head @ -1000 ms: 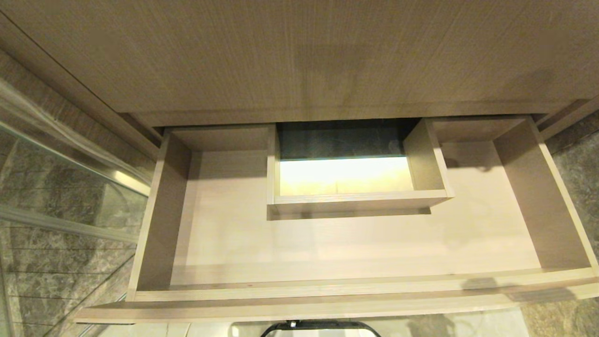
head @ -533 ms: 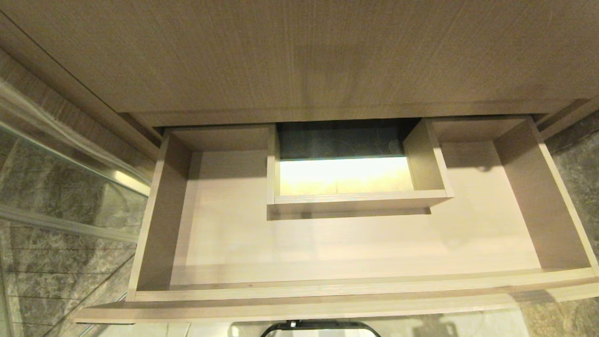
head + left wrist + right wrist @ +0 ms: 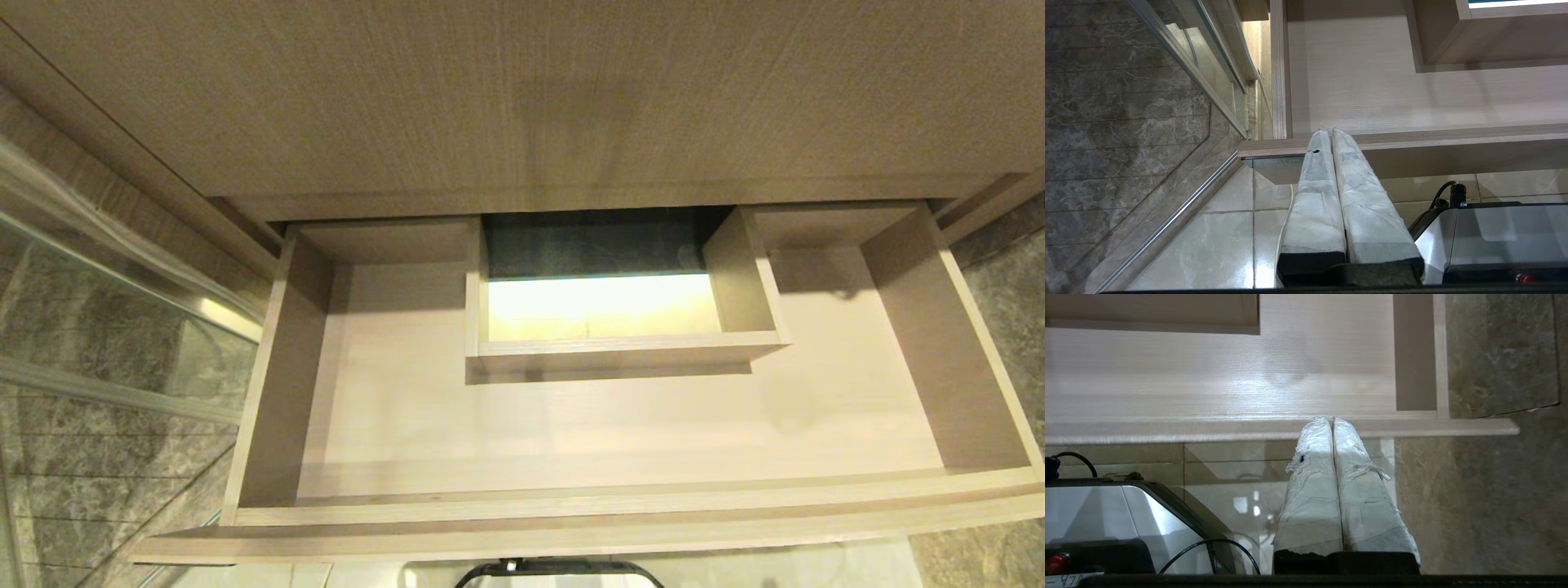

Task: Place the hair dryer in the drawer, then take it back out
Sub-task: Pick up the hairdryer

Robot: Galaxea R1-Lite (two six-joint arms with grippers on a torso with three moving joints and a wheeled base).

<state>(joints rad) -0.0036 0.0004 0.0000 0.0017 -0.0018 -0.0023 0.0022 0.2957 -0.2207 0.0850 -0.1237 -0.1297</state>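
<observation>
Fingers of the right gripper are pressed together on nothing, moving low in front of the drawer over the floor tiles, and the left gripper is likewise closed and empty. Since a second ago the arm's shadow has slid off the drawer's right front lip, so the right arm looks to have pulled clear. The drawer is open, no hair dryer shows in any view, and part of a label with letters is visible.
</observation>
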